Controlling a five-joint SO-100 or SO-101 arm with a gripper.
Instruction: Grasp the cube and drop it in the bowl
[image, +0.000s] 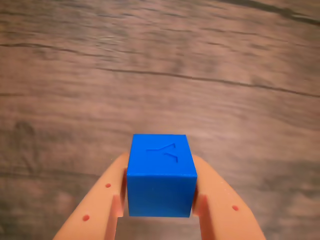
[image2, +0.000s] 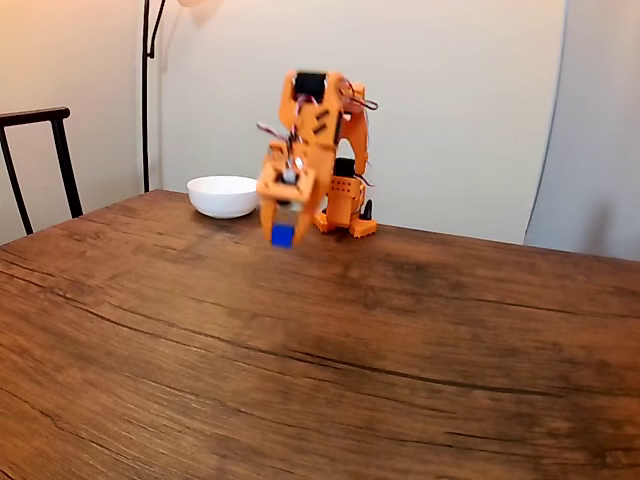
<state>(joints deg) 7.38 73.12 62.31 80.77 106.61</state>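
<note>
The blue cube (image: 161, 175) sits clamped between my two orange fingers (image: 102, 200), with an embossed Y on its top face in the wrist view. In the fixed view the cube (image2: 283, 235) hangs well above the wooden table, held at the tip of my orange gripper (image2: 284, 228), which is shut on it. The white bowl (image2: 223, 195) stands on the table to the left of the gripper and a little farther back. My arm's base (image2: 343, 205) is behind the gripper.
The wooden table (image2: 300, 340) stretches wide toward the camera. A dark chair back (image2: 40, 150) stands at the left edge and a lamp pole (image2: 146, 90) rises behind the bowl, near the wall.
</note>
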